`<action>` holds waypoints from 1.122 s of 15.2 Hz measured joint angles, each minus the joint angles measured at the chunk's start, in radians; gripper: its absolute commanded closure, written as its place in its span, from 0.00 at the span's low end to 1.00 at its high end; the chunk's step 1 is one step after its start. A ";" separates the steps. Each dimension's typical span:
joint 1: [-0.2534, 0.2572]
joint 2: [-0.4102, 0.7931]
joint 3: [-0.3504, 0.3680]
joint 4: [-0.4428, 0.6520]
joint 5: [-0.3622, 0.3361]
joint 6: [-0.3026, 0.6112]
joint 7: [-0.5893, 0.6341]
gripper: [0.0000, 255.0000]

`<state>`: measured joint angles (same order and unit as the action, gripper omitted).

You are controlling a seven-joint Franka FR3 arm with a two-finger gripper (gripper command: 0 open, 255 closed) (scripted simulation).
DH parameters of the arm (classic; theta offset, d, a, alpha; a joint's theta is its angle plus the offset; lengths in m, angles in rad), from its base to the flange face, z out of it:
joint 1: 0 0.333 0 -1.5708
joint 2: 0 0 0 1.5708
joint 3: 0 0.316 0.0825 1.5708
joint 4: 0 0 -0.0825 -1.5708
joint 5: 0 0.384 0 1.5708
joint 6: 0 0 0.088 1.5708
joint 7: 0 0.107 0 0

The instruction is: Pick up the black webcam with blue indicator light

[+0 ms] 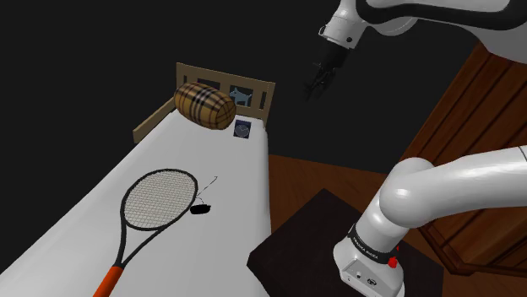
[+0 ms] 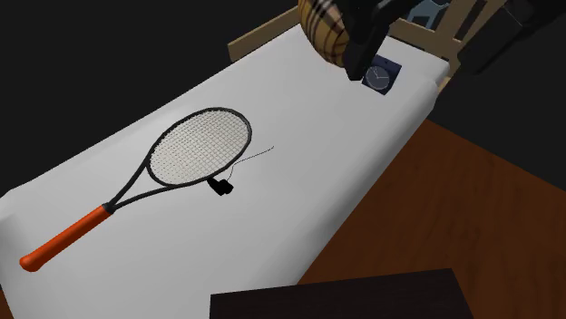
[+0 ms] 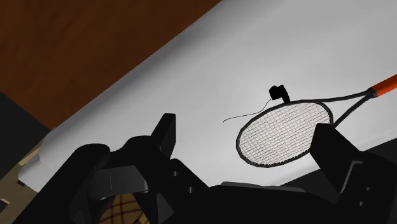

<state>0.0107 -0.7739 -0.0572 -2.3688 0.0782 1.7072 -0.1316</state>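
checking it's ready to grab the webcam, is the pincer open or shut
Open: in the wrist view the pincer has its two black fingers standing apart, clasping nothing; the webcam lies on the bed.

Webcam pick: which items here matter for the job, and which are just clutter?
Job:
- small black webcam, beside the racket head
- gripper, open, raised well away from it

Lying about:
- tennis racket
- plaid bolster pillow
- small clock

All of these are on the white bed.

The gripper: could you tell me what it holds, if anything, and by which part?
Nothing: the gripper is empty, fingers apart; the webcam lies on the bed.
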 measured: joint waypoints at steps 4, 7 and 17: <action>0.010 0.029 0.022 -0.041 0.010 0.065 0.013 0.00; 0.024 0.064 0.054 -0.098 0.024 0.151 0.036 0.00; 0.075 0.310 0.168 -0.179 0.064 0.457 0.117 0.00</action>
<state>0.0861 -0.4635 0.1108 -2.5473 0.1423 2.1637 -0.0148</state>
